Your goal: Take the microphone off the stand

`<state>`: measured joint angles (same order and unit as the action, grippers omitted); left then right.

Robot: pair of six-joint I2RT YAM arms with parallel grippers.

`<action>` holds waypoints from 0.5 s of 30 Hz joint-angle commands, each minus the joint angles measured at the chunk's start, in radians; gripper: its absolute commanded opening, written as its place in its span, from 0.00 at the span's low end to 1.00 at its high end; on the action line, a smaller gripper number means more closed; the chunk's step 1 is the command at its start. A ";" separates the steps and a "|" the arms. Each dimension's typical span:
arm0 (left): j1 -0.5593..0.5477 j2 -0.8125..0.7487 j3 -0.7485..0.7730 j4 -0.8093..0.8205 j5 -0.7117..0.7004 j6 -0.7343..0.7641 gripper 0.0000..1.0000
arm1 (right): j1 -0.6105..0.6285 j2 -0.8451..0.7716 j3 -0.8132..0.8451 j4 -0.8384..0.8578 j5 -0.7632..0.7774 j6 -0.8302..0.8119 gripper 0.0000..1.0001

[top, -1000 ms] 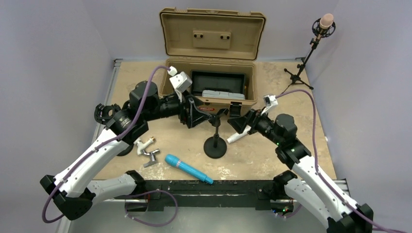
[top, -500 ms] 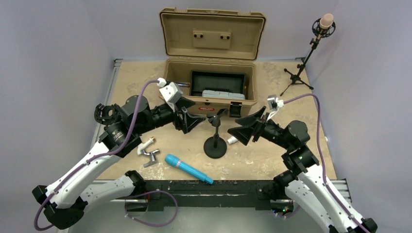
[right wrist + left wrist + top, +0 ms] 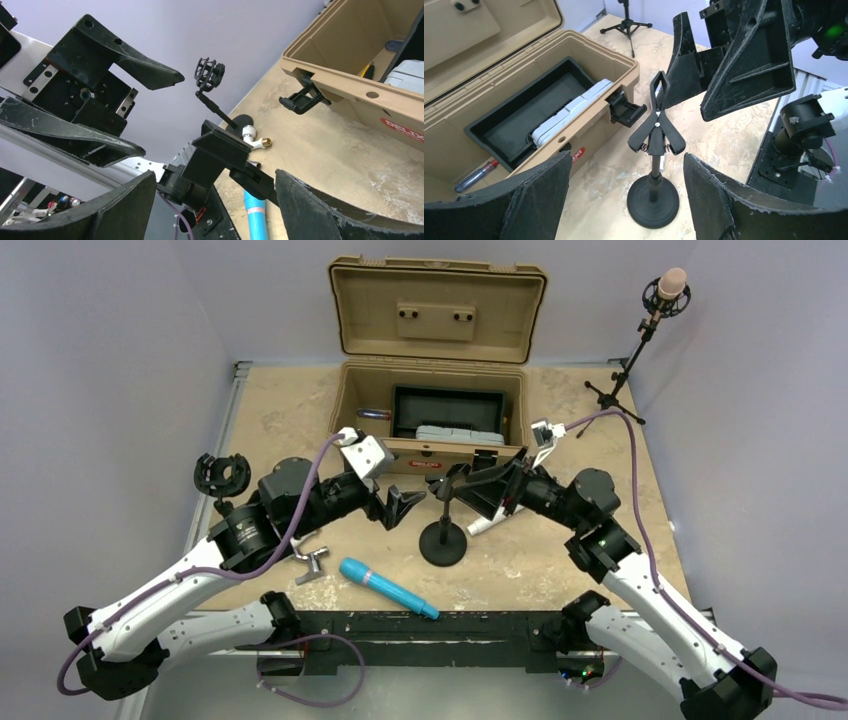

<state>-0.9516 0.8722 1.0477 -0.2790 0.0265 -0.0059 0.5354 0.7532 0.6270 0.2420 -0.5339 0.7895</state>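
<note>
The microphone (image 3: 388,588) lies flat on the table (image 3: 560,540) in front of the desk stand (image 3: 443,540), a little to its left and apart from its round base. It is a slim bright-blue handheld. Its thicker, paler head end points away from the stand to the left. Its narrow tail points toward the table's near edge. It touches neither the base nor the clip (image 3: 655,132).

The stand is black: a disc foot, a short upright pole and a spring clip on top with a forked arm rising from it.

The left gripper (image 3: 408,504) hangs just left of the stand's clip with its fingers spread wide and nothing between them.

The right gripper (image 3: 468,490) sits just beside the clip on the stand's right, its jaws also spread. From the left wrist view its fingers (image 3: 744,60) stand close behind the forked arm. I cannot tell whether they touch it.

Behind the stand is a tan case (image 3: 437,310) with its lid up. Left of the stand, near the left arm, lies a small metal fitting (image 3: 312,562).
</note>
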 commanded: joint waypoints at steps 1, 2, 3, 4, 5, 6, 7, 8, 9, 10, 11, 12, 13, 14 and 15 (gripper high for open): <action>-0.004 -0.040 -0.015 0.052 -0.080 0.027 0.80 | 0.032 0.040 0.074 0.066 0.079 0.026 0.85; -0.004 -0.043 -0.015 0.052 -0.085 0.028 0.80 | 0.038 0.049 0.079 0.071 0.087 0.027 0.84; -0.005 -0.044 -0.015 0.051 -0.089 0.030 0.80 | 0.043 0.055 0.083 0.075 0.097 0.027 0.82; -0.005 -0.043 -0.015 0.051 -0.092 0.032 0.80 | 0.045 0.062 0.087 0.077 0.103 0.032 0.80; -0.004 -0.044 -0.015 0.052 -0.094 0.032 0.80 | 0.048 0.069 0.090 0.084 0.106 0.037 0.79; -0.004 -0.043 -0.014 0.050 -0.094 0.031 0.80 | 0.051 0.077 0.090 0.095 0.106 0.043 0.77; -0.005 -0.044 -0.013 0.050 -0.094 0.030 0.80 | 0.056 0.085 0.090 0.108 0.107 0.050 0.75; -0.004 -0.043 -0.012 0.049 -0.094 0.028 0.80 | 0.059 0.094 0.091 0.119 0.108 0.056 0.74; -0.004 -0.045 -0.011 0.048 -0.093 0.028 0.80 | 0.064 0.107 0.090 0.127 0.112 0.062 0.74; -0.004 -0.046 -0.010 0.047 -0.093 0.028 0.80 | 0.069 0.115 0.091 0.131 0.118 0.064 0.73; -0.004 -0.046 -0.009 0.046 -0.095 0.029 0.80 | 0.076 0.123 0.088 0.133 0.125 0.065 0.72; -0.004 -0.046 -0.009 0.045 -0.098 0.030 0.80 | 0.081 0.129 0.087 0.133 0.132 0.065 0.71; -0.005 -0.048 -0.008 0.043 -0.100 0.030 0.80 | 0.086 0.133 0.084 0.129 0.141 0.066 0.69; -0.005 -0.050 -0.008 0.043 -0.102 0.031 0.80 | 0.088 0.133 0.077 0.122 0.153 0.066 0.66; -0.004 -0.050 -0.008 0.043 -0.103 0.032 0.80 | 0.089 0.133 0.067 0.119 0.163 0.068 0.64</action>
<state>-0.9516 0.8375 1.0340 -0.2703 -0.0582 0.0051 0.6106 0.8852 0.6720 0.3172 -0.4267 0.8398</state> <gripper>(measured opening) 0.797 0.685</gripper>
